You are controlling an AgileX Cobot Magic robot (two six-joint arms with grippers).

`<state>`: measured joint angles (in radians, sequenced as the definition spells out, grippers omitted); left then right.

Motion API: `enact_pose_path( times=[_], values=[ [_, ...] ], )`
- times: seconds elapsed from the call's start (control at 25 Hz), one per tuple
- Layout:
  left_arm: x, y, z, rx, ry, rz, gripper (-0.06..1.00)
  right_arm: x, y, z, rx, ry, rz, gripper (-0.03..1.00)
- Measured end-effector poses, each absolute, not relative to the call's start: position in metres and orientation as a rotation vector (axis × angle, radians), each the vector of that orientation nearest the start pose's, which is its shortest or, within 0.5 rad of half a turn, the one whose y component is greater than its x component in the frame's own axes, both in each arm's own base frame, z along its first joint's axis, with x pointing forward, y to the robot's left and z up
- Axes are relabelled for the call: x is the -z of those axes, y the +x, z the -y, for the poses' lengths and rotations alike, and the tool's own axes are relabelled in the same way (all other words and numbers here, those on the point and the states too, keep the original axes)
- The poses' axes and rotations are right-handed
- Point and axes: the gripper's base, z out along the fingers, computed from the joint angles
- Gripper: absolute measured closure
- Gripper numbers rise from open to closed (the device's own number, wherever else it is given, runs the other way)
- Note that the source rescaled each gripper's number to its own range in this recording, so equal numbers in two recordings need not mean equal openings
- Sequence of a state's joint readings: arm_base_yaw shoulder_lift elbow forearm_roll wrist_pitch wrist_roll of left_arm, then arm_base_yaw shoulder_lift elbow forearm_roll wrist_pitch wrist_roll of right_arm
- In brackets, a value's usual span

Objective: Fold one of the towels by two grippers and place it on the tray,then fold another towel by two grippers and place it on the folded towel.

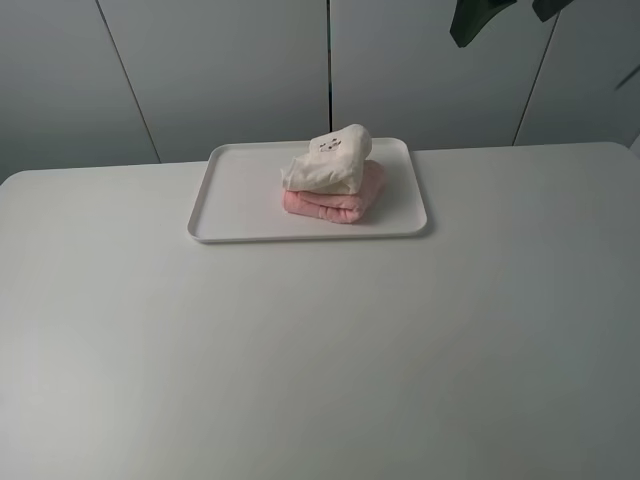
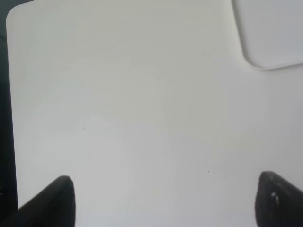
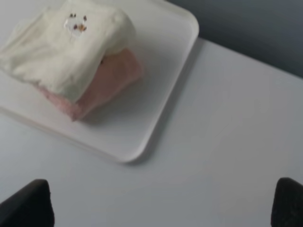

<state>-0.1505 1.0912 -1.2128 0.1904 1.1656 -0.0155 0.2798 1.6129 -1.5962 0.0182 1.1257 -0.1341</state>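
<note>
A white tray (image 1: 240, 200) stands at the back middle of the table. A folded pink towel (image 1: 345, 203) lies on its right half, and a folded cream towel (image 1: 328, 162) with a small print lies on top of it. The right wrist view shows the cream towel (image 3: 71, 47) over the pink towel (image 3: 106, 80) on the tray (image 3: 156, 85). My right gripper (image 3: 161, 208) is open and empty, hovering above the table near the tray's corner. My left gripper (image 2: 163, 203) is open and empty over bare table, with a tray corner (image 2: 270, 38) beyond it. Only my right gripper shows in the exterior high view.
The white table (image 1: 320, 350) spreads wide in front of the tray. Its far-left rounded corner (image 2: 14, 14) shows in the left wrist view. Grey wall panels (image 1: 230, 70) stand behind, and my right gripper (image 1: 480, 20) hangs at the top right.
</note>
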Motion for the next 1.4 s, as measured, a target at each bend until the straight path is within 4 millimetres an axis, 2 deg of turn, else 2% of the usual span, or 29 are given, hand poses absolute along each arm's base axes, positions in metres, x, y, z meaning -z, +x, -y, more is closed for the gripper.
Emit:
enact_pose_path(
  times=[0.12, 0.36, 0.6, 0.84, 1.12, 1.28, 1.4],
  values=[
    [-0.393, 0.164, 0.009, -0.157, 0.151, -2.454, -0.04, -0.35, 0.291, -0.087, -0.102, -0.514, -2.598, -0.03],
    [-0.383, 0.116, 0.009, -0.025, 0.105, -2.398, -0.04, -0.332, 0.209, -0.07, -0.226, -0.462, -2.546, -0.03],
    [-0.352, 0.083, 0.005, -0.014, 0.104, -2.391, -0.04, -0.327, 0.136, -0.049, -0.227, -0.473, -2.452, -0.03],
    [-0.315, 0.053, 0.001, 0.0, 0.103, -2.338, -0.04, -0.33, 0.07, -0.03, -0.229, -0.451, -2.235, -0.03],
    [-0.289, 0.013, -0.003, 0.037, 0.12, -2.181, -0.04, -0.31, 0.022, -0.016, -0.226, -0.448, -2.073, -0.03],
    [-0.282, -0.005, -0.005, 0.051, 0.126, -2.078, -0.04, -0.292, 0.007, -0.012, -0.216, -0.47, -2.057, -0.03],
    [-0.281, -0.008, -0.003, 0.077, 0.128, -2.061, -0.04, -0.282, 0.0, -0.011, -0.225, -0.477, -2.068, -0.03]
  ],
)
